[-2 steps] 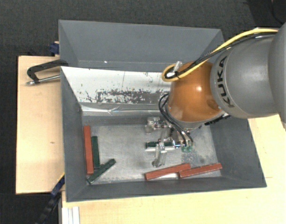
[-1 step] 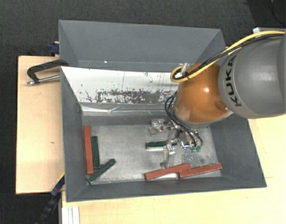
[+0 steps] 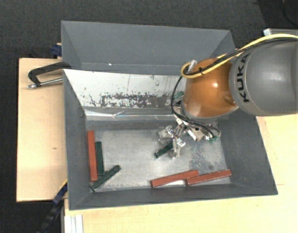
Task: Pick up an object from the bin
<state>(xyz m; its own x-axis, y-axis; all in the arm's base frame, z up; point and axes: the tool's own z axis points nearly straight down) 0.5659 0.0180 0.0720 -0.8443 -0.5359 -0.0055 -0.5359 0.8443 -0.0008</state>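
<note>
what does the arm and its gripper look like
The arm is a thick grey rounded link with black KUKA lettering. A glossy orange dome covers the wrist, a yellow cable runs over it, and the gripper is small silvery metal with thin wires.

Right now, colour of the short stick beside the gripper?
Short stick is dark green, camera view.

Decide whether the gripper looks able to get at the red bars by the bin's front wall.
Probably yes. The red bars lie flat with nothing on them, close to the gripper; the front wall beside them might crowd it.
</note>
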